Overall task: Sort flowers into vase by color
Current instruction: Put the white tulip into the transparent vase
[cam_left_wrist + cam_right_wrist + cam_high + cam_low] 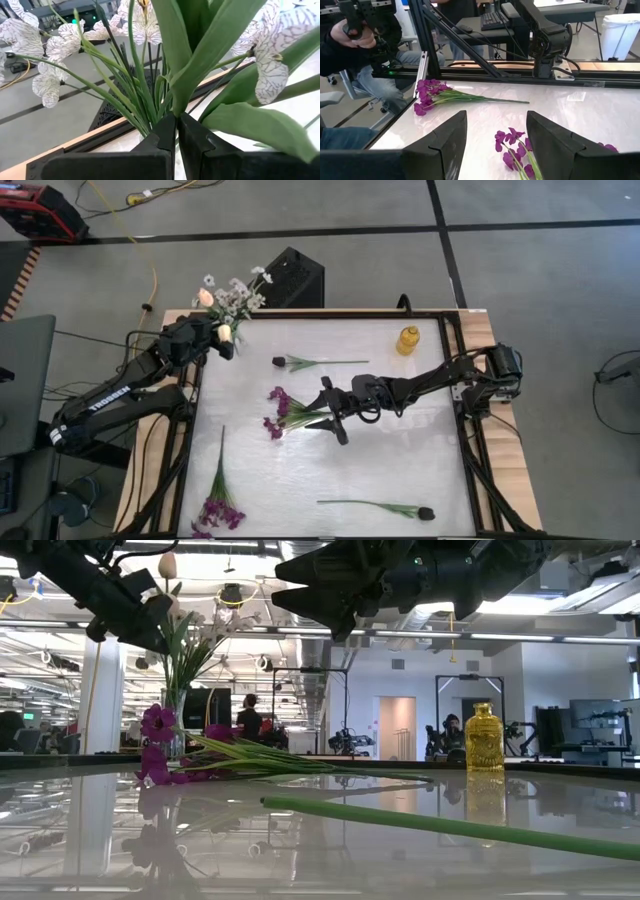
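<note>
The right gripper (333, 410) hangs over the middle of the table with its two dark fingers spread wide and nothing between them. Its wrist view shows the gap: a purple sprig (512, 150) lies on the glossy white table (600, 115) right between the fingertips, not touched. From above, that sprig (283, 412) lies at about nine o'clock of the claw, just beside it. A second purple sprig (216, 505) lies near the table's seven o'clock corner, well apart. Two dark-budded stems lie apart: one (320, 362) at twelve o'clock of the claw, one (375, 506) at five o'clock.

The left gripper (222, 340) is at the table's eleven o'clock corner, its fingers shut on a broad green-leaved stem (200, 55), seen closely only in its wrist view, among veined white blossoms (270, 60) and thin grass-like leaves.

The low view shows a small yellow ribbed bottle (484, 738) standing upright.
</note>
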`<action>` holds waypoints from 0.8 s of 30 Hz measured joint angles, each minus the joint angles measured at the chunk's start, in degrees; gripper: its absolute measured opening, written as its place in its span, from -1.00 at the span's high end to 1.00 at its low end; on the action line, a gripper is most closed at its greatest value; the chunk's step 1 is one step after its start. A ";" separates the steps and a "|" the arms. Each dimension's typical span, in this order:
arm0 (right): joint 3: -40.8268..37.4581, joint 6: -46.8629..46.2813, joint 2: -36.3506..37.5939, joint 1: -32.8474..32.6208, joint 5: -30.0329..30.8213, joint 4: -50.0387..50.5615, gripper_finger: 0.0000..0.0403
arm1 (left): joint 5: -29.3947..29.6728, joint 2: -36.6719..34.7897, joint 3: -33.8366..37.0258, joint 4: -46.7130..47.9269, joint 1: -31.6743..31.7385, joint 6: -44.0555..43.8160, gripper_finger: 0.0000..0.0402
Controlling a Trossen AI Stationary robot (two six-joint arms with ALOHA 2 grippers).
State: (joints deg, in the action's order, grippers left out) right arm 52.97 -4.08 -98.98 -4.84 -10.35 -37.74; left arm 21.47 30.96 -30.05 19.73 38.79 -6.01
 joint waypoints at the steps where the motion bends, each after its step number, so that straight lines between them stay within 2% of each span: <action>1: -0.02 0.00 0.00 0.00 0.00 0.00 -0.14 | 0.00 0.00 -0.01 0.02 0.00 -0.30 1.00; 16: -0.02 -0.01 0.00 0.00 -0.02 0.00 -0.14 | 0.33 0.00 -0.06 0.04 0.00 -0.31 0.99; 20: -0.02 -0.02 0.00 0.00 -0.02 0.00 -0.14 | 1.16 0.00 -0.06 0.04 -0.02 -0.28 0.88; 24: -0.02 -0.02 0.00 0.00 -0.03 0.01 -0.14 | 1.77 0.00 -0.06 0.09 -0.02 0.80 0.66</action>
State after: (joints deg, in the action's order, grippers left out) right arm 52.95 -4.10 -98.98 -4.84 -10.38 -37.73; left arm 23.24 30.96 -30.11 19.82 38.76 -5.22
